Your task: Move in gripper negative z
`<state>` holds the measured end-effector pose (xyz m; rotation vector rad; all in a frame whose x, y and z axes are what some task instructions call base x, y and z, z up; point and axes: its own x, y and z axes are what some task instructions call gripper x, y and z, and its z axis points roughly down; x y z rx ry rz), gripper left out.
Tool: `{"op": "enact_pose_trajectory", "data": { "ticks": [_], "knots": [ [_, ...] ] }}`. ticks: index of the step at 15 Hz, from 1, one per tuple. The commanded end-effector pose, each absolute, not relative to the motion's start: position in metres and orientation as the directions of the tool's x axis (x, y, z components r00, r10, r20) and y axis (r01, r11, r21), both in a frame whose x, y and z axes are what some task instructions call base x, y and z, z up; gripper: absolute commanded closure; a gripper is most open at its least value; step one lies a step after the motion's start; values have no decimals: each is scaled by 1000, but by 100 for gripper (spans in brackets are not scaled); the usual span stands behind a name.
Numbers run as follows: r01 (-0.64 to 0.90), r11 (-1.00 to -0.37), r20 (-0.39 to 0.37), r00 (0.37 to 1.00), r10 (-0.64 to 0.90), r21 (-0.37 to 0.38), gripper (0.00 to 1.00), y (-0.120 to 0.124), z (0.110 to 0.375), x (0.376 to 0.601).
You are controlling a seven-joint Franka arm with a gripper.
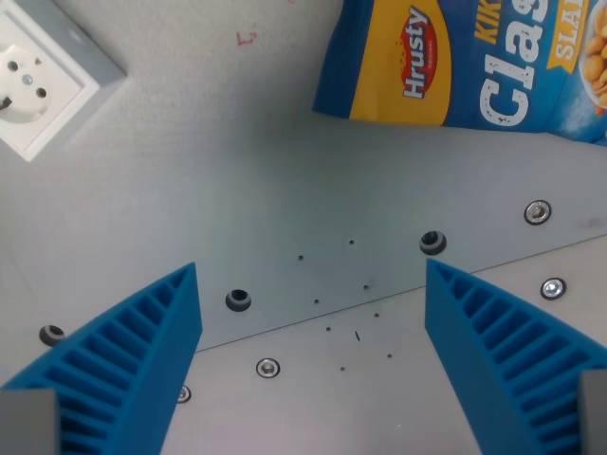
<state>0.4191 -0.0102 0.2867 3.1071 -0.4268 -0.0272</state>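
My gripper (313, 284) is open, with nothing between its two blue ribbed fingers. One finger (142, 360) stands at the wrist view's lower left, the other (503, 351) at the lower right. Below the gap lies a bare grey metal plate (313, 190) with bolts and small holes. No object is held.
A blue and yellow snack bag (474, 57) lies at the top right. A white wall socket in a grey frame (43, 66) sits at the top left. Screws (267, 367) and black bolt heads (432, 242) dot the plate.
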Motion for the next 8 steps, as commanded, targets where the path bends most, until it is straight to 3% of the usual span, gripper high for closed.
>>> {"op": "enact_pose_trajectory", "data": {
  "ticks": [1, 8],
  "knots": [
    [-270, -963, -11, 963, -270, 6, 0, -10, 294, 419],
    [-270, -963, -11, 963, -270, 6, 0, -10, 329, 420]
  ]
}}
